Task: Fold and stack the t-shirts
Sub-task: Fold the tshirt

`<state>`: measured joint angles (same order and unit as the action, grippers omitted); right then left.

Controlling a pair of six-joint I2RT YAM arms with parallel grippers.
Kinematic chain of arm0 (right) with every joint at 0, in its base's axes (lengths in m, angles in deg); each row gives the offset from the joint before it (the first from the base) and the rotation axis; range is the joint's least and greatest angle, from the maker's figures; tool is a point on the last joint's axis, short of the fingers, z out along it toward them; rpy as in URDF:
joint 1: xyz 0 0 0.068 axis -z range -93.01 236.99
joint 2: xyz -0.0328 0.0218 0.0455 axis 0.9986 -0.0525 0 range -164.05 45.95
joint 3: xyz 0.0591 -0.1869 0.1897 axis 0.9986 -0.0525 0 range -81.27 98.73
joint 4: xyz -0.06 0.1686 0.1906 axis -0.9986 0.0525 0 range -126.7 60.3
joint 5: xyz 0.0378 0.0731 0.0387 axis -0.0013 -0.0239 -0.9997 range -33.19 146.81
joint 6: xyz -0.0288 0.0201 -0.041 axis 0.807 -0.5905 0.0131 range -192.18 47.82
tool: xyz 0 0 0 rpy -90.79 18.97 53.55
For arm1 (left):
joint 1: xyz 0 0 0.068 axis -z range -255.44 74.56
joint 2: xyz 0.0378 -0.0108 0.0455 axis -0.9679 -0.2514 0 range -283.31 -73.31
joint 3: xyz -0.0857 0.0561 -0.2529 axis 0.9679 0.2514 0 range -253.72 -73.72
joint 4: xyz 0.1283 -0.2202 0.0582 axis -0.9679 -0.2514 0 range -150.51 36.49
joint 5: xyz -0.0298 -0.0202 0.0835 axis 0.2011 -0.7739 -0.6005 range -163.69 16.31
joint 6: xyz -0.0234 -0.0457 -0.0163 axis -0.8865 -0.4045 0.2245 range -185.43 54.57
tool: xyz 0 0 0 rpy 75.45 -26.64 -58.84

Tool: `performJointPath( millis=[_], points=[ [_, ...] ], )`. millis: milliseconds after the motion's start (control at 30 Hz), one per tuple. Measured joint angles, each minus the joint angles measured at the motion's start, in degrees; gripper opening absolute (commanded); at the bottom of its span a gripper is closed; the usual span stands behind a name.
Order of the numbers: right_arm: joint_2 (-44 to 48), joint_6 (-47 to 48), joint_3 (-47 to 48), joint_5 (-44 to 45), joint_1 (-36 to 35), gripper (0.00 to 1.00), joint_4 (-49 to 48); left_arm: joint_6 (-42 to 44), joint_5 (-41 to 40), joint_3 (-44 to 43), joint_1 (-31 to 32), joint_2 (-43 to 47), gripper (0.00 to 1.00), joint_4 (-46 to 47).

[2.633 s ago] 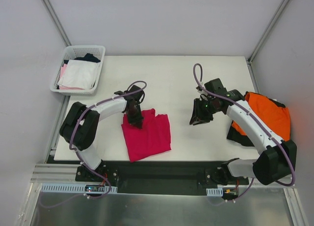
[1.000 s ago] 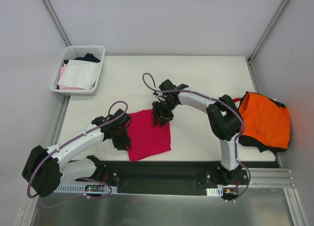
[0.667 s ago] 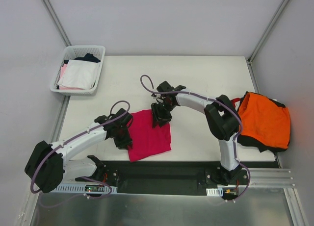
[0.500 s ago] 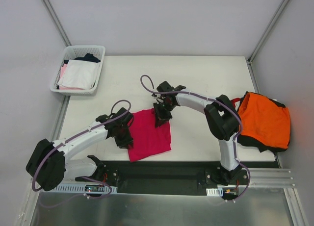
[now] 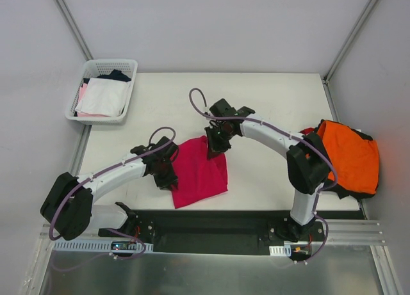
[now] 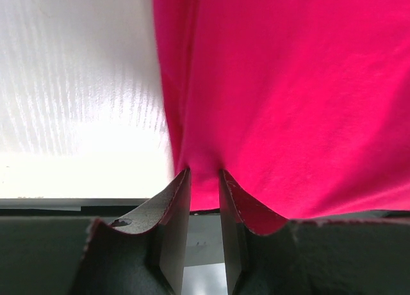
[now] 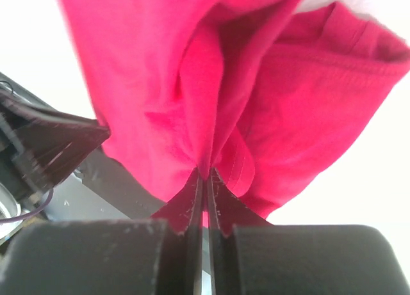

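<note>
A folded crimson-magenta cloth t-shirt [image 5: 200, 176] lies at the near middle of the white table [image 5: 269, 103], long axis near to far. The left gripper [image 6: 204, 175] is part open at its left edge. The right gripper [image 7: 204, 173] pinches its bunched far edge. At right, a bright orange t-shirt [image 5: 349, 154] covers a black t-shirt [image 5: 344, 192]. Far left, a white mesh basket [image 5: 96, 66] holds white and pink garments [image 5: 102, 98].

Matt cloth t-shirt [image 5: 202, 176]; smooth matt table [image 5: 269, 96]
</note>
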<state>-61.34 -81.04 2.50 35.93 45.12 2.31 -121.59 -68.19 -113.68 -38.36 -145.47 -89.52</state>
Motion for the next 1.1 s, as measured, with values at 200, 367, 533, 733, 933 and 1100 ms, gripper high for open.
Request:
performJointPath(
  millis=[200,367,533,733,933,1100],
  points=[
    [3.93,0.11,-0.33,3.30,0.00,0.01,1.51,-0.26,0.04,-0.04,0.00,0.00,0.24,0.52],
    [3.98,0.04,-3.28,7.43,0.00,0.01,3.30,-0.68,0.17,-0.04,0.00,0.04,0.25,0.76],
    [3.96,-0.11,-5.09,10.03,0.00,0.01,4.87,-1.16,0.24,-0.04,0.07,0.07,0.25,0.81],
    [1.62,-0.07,-5.86,9.81,0.20,0.25,4.55,-1.31,0.42,-0.04,0.07,0.07,0.25,0.83],
    [-2.67,0.57,-5.77,9.31,1.33,0.38,4.57,-1.01,0.50,-0.11,0.07,-0.13,0.25,0.83],
    [-2.82,1.84,-4.00,9.86,4.94,0.43,5.97,0.59,0.70,-3.21,0.07,-2.60,0.25,0.31]
  ],
)
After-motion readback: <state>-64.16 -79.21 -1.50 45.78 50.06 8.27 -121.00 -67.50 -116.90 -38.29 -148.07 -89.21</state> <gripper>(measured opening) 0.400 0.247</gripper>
